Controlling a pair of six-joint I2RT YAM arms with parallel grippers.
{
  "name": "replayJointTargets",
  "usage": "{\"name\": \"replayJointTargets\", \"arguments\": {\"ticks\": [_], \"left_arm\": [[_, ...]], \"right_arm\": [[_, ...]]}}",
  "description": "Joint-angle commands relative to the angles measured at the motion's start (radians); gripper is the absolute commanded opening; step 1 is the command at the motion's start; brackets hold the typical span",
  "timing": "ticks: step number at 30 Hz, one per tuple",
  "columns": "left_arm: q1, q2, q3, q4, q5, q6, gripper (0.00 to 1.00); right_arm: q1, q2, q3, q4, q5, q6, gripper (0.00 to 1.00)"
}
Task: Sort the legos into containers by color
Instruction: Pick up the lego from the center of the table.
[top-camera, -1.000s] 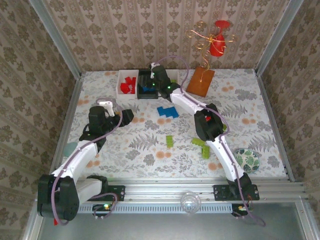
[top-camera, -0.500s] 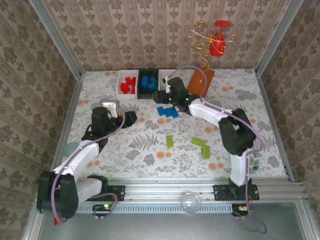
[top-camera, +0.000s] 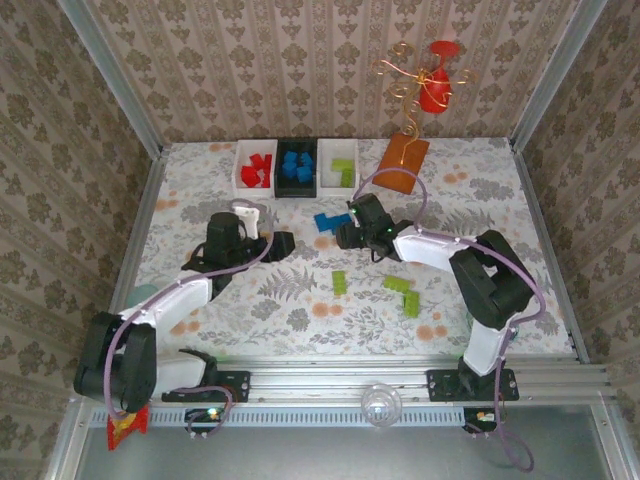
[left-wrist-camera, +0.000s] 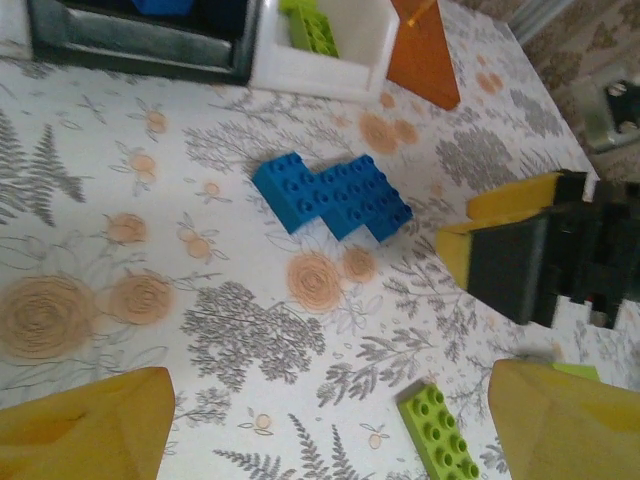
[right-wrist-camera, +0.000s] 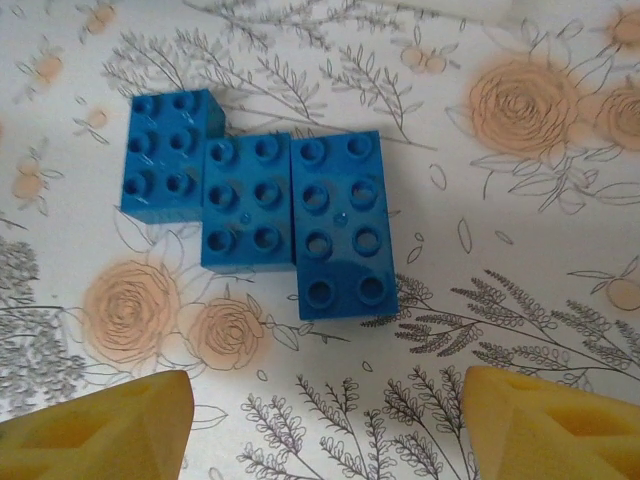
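Three blue legos (right-wrist-camera: 255, 205) are lying pressed side by side in a stepped row on the flowered table (top-camera: 250, 305), a little in front of the containers. Those are sitting in a line at the far edge: a white bin (top-camera: 240, 172) holding red bricks, a black bin (left-wrist-camera: 140, 50) holding blue ones, and a second white bin (left-wrist-camera: 320, 78) holding lime ones. A flat orange board (top-camera: 402, 165) is lying just beside that last bin. Three green legos (top-camera: 340, 283) are lying loose nearer the arms, well apart from the blue ones.

The right gripper (right-wrist-camera: 330, 425) is hovering low just beside the blue row, its yellow foam pads (right-wrist-camera: 100, 430) standing wide apart with nothing between them. Its arm is bending sharply at the elbow, with the forearm reaching leftward over the table. The left gripper (left-wrist-camera: 320, 430) is pointing toward the same bricks from the other side, its jaws also spread and empty, with the arm stretching forward and rightward. The bricks are glossy, studded plastic.
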Motion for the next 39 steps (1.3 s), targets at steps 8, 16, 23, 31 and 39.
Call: {"name": "replayJointTargets", "arguments": {"ticks": [8, 16, 23, 31, 39], "left_arm": [[-0.004, 0.000, 0.033, 0.005, -0.027, 0.034, 0.83], [-0.004, -0.007, 0.027, -0.003, -0.039, 0.040, 0.83], [-0.002, -0.021, 0.022, -0.015, -0.054, 0.047, 0.83], [0.013, -0.046, 0.008, -0.029, -0.103, 0.050, 0.83], [0.088, -0.142, -0.062, 0.002, -0.165, -0.010, 0.83]], "right_arm": [[-0.006, 0.156, 0.124, -0.034, 0.095, -0.059, 0.63], [-0.023, 0.227, 0.178, -0.053, 0.089, -0.068, 0.52], [-0.040, 0.267, 0.207, -0.036, 0.037, -0.092, 0.46], [-0.045, 0.086, 0.098, -0.001, 0.051, -0.067, 0.32], [-0.010, 0.056, 0.108, 0.292, -0.164, 0.014, 0.32]]}}
